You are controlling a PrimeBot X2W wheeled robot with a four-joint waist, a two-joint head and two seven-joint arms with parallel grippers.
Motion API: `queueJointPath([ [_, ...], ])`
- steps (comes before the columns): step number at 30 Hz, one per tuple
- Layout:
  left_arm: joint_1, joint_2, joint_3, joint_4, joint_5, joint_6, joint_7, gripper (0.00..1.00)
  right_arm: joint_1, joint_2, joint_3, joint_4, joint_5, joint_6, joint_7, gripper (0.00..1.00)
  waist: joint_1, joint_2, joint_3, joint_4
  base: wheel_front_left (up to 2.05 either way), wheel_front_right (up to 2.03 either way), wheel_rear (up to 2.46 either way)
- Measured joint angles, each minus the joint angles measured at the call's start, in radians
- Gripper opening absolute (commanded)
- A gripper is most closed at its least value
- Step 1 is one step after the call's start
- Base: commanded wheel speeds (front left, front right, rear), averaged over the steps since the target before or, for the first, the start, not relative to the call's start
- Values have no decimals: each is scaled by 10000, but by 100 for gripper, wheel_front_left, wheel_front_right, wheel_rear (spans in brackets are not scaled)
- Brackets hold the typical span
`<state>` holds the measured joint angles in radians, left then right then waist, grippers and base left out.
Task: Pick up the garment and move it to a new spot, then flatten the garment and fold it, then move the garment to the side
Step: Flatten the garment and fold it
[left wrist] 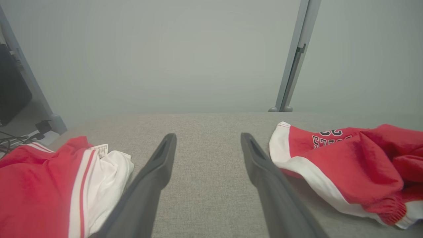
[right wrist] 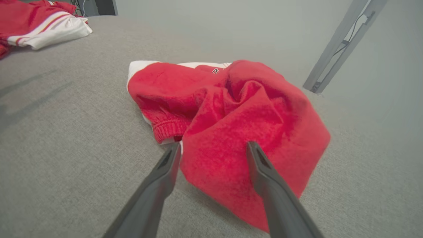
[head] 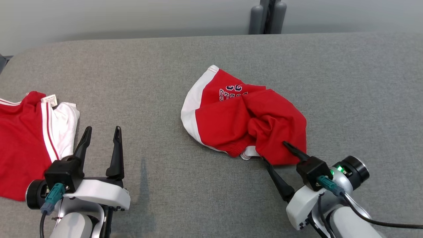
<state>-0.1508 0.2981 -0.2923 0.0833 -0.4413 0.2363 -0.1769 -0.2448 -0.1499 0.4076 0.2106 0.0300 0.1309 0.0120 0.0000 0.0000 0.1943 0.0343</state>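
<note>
Raised well above the near part of the grey fabric-covered table (head: 158,185), the left gripper (head: 103,129) has its fingers spread wide with bare surface between them, gripping nothing. Just to its left lies a second red-and-white garment (head: 23,138), its white side close beside the left finger. The right gripper (head: 273,150) is also spread, straddling the near corner of the crumpled red garment (head: 231,115). One finger lies over the fabric and the other tip sits at the hem, so the jaws are not clamped on it. This garment is bunched near the table's middle, with a white band curving along its left edge and lettering toward its far side. Open grey surface runs between the two garments, to the right and beyond, up to the table's far edge, where a grey post (head: 267,16) stands against the pale wall (head: 132,16).
</note>
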Motion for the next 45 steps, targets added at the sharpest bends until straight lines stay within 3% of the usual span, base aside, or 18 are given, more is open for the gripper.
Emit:
queueJointPath([
  [6, -378, -142, -73, 268, -12, -123, -184, 100, -699, -201, 385, 573, -844, 0, 180, 100, 0, 0, 543, 104, 0, 0, 0],
  [7, -443, -167, -88, 313, -13, -144, -215, 100, -771, -192, 403, 663, -846, 0, 211, 53, 0, 0, 614, 105, 0, 0, 0],
  [8, -490, -186, -104, 359, -15, -157, -249, 100, -824, -176, 410, 709, -846, 0, 215, 39, 0, 0, 672, 102, 0, 0, 0],
  [9, -537, -205, -115, 405, -23, -167, -265, 100, -892, -155, 376, 769, -840, 0, 219, 0, 0, 0, 723, 95, 0, 0, 0],
  [17, -783, -255, -155, 755, -25, -288, -437, 100, -1126, -2, -311, 491, -382, 0, -79, 0, 0, 1, 786, -98, 0, 0, 0],
  [25, -854, -182, -211, 800, -25, -326, -435, 100, -1130, 232, -2290, -65, 318, -2, -222, 0, 0, 0, 669, -368, 0, 0, 0],
  [30, -1004, -192, -339, 825, -25, -343, -389, 100, -1193, 261, -3321, 665, 963, -2, -362, 0, 0, 0, 725, -400, 0, 0, 0],
  [37, -1148, -213, -518, 851, -8, -418, -349, 100, -1865, 178, -3760, 2313, 2090, 0, -934, 0, 0, 0, 845, -347, 0, 0, 0],
  [38, -1178, -213, -531, 855, -8, -428, -349, 100, -1962, 173, -3827, 2516, 2272, 0, -1037, 10, 0, 0, 860, -335, 0, 0, 0],
  [39, -1198, -213, -552, 863, -6, -430, -349, 100, -2052, 174, -3854, 2706, 2466, -2, -1127, 42, 0, 0, 866, -325, 0, 0, 0],
  [40, -1207, -213, -568, 878, -6, -433, -349, 100, -2122, 144, -3839, 2878, 2529, -2, -1244, 99, 0, 1, 861, -314, 0, 0, 0],
  [45, -1207, -213, -617, 991, -10, -472, -362, 100, -2175, -23, -3766, 3400, 2878, -2, -1728, 100, 0, 0, 713, -295, 0, 0, 0],
])
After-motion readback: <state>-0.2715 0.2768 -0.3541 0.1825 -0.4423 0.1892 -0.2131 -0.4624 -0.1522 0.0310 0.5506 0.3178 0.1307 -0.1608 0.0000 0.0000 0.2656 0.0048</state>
